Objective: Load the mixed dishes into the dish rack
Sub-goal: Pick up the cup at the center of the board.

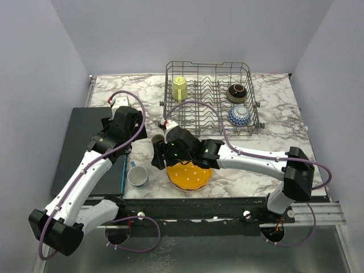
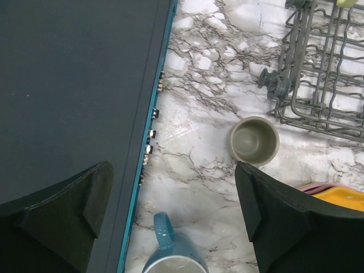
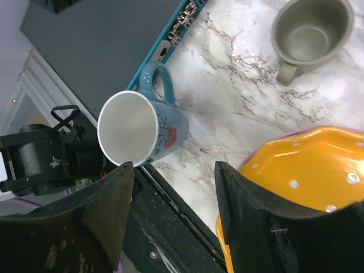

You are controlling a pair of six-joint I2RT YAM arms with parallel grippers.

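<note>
1. Holding nothing in the right fingers, parted above the table just off the far-left rim of the orange dotted plate. Likewise empty and spread wide at the left fingers.
2. Likely trouble: closing off-centre on the scalloped rim and skidding the plate toward the near edge of the surface, or knocking the blue mug standing just beside that edge.
3. Nearest the right fingers: plate beside one finger, blue mug just ahead of the gap, grey mug farther out.
4. Farther still, well apart: dish rack, holding a yellow mug, brown bowl and patterned bowl.
</note>
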